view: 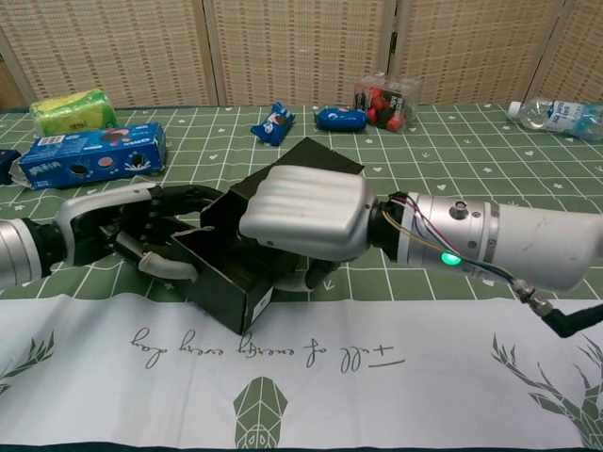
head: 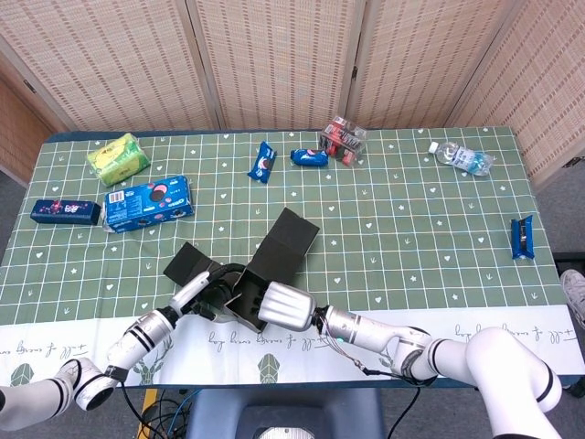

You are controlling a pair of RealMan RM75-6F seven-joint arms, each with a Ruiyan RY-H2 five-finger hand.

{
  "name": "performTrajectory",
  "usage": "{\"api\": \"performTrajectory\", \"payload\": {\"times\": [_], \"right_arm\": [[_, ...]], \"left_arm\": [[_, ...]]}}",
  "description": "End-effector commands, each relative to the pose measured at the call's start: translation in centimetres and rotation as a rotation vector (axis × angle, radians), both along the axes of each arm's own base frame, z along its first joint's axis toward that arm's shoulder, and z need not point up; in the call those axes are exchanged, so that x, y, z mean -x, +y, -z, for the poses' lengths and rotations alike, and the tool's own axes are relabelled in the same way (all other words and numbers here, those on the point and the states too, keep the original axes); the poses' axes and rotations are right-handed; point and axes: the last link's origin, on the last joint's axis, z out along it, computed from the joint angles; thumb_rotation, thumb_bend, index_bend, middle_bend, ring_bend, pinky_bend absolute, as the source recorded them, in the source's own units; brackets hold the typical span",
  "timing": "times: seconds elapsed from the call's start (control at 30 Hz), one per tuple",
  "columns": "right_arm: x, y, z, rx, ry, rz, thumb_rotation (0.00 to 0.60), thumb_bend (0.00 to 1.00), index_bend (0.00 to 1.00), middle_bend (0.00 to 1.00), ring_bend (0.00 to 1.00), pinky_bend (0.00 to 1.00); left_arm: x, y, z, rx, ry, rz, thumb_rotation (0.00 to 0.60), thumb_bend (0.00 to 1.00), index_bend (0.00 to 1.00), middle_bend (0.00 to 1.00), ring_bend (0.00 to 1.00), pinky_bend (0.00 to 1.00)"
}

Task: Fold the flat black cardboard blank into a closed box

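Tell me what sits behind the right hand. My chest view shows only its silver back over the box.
Observer: The head view shows the black box has a long lid flap slanting away from the right hand, not folded over.
Operator: Check the left side.
Observer: A second flap sticks out beyond the left hand, unfolded.
Operator: Report the table's right edge.
Observer: A blue packet lies there, far from both hands.

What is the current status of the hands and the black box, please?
Both hands grip the half-folded black cardboard box: left hand, right hand. Lid flap open. Nothing obstructing.
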Motion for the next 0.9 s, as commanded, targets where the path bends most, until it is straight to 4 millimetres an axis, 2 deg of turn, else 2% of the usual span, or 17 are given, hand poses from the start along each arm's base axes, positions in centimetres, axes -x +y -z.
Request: {"api": "performTrajectory", "payload": {"times": [0.03,0.17,0.27,0.33,0.4,0.47,0.57,0.63,0.9], "right_arm": [[0.0,-0.1,-0.1,-0.005,-0.001,0.007,0.6,0.48,0.66,0.67,0.6,0.61],[0.1,-0.1,-0.2,-0.01,0.003,0.011,0.6,0.48,0.67,0.68,0.6,0.61],[0.2,-0.3,-0.5,-0.011,0.003,0.019,0.6,0.46,0.66,0.63,0.6,0.61],[0.3,-0.6,-0.9,0.001,0.005,0.024,0.6,0.39,0.6,0.54,0.6,0.6],[0.4,-0.9,-1.3,0.017,0.004,0.036,0.6,0.27,0.44,0.42,0.6,0.57],[0.4,-1.0,-1.6,0.021,-0.002,0.056,0.6,0.18,0.3,0.33,0.59,0.55],[0.6,-1.0,-2.0,0.037,-0.006,0.075,0.6,0.12,0.19,0.28,0.58,0.54],[0.8,-1.0,-2.2,0.044,-0.012,0.087,0.6,0.1,0.16,0.26,0.58,0.54],[1.6,-0.8,-4.0,0.065,-0.094,0.159,0.6,0.08,0.13,0.2,0.57,0.54]], "left_arm": [[-0.1,0.0,0.1,0.002,-0.001,0.0,0.6,0.17,0.15,0.17,0.47,0.46],[-0.2,0.1,0.2,0.003,-0.002,-0.002,0.6,0.17,0.15,0.17,0.47,0.46],[-0.3,0.1,0.2,0.004,-0.002,-0.004,0.6,0.17,0.15,0.17,0.47,0.46],[-0.4,0.1,0.3,0.0,0.001,-0.001,0.6,0.17,0.15,0.17,0.47,0.46],[-0.4,0.1,0.3,-0.007,0.006,0.002,0.6,0.17,0.14,0.16,0.46,0.46],[-0.5,0.1,0.2,-0.012,0.01,0.005,0.6,0.16,0.11,0.13,0.47,0.46],[-0.6,0.1,0.1,-0.03,0.013,0.01,0.6,0.16,0.05,0.06,0.48,0.45],[-0.8,0.0,0.0,-0.041,0.015,0.012,0.6,0.15,0.03,0.03,0.42,0.45],[-0.8,-0.5,-0.7,-0.078,0.021,0.01,0.6,0.15,0.03,0.01,0.36,0.44]]}}
